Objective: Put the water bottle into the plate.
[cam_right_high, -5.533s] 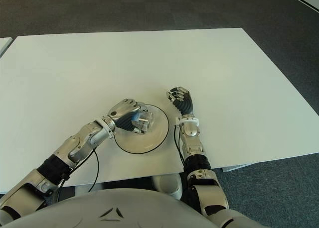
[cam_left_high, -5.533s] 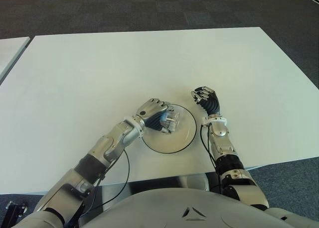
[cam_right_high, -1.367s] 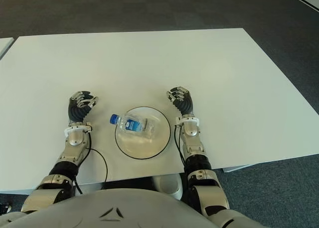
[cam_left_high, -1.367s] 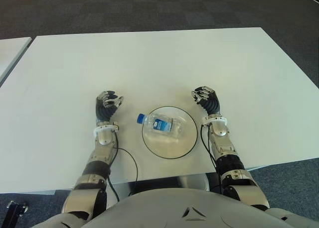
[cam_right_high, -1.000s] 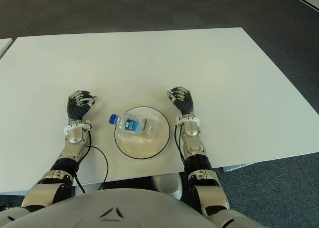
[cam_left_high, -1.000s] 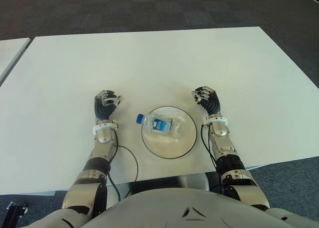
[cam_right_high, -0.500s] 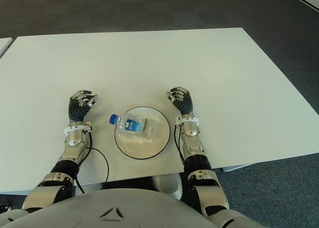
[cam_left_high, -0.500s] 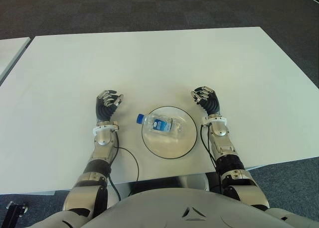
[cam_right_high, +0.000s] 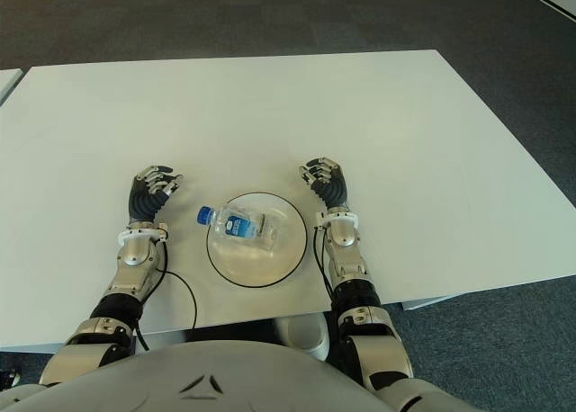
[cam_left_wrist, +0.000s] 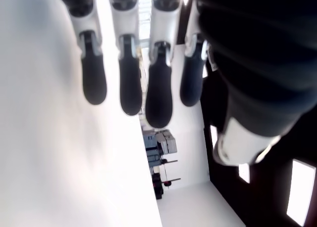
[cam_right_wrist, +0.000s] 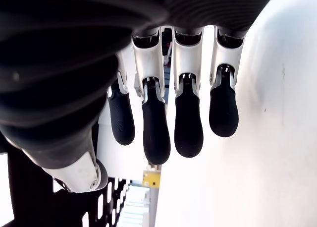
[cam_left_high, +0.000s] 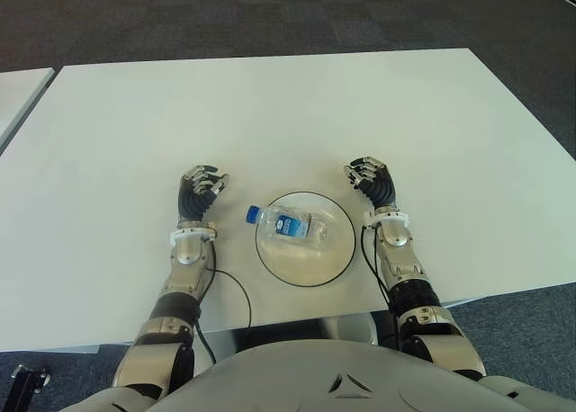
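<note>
Left robot hand [cam_left_high: 200, 192] withdrew; water bottle [cam_left_high: 290, 225] on plate [cam_left_high: 306, 273]

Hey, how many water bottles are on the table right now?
1. The water bottle lies on its side in the plate, its blue cap poking over the rim towards the left hand. Nothing on the table could hide another.

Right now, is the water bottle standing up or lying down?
Lying down: the water bottle rests on its side in the plate, its blue cap jutting over the rim toward the left hand.

water bottle [cam_left_high: 290, 224] label: too small to read | table [cam_left_high: 270, 115] left corner: apparently cut off
</note>
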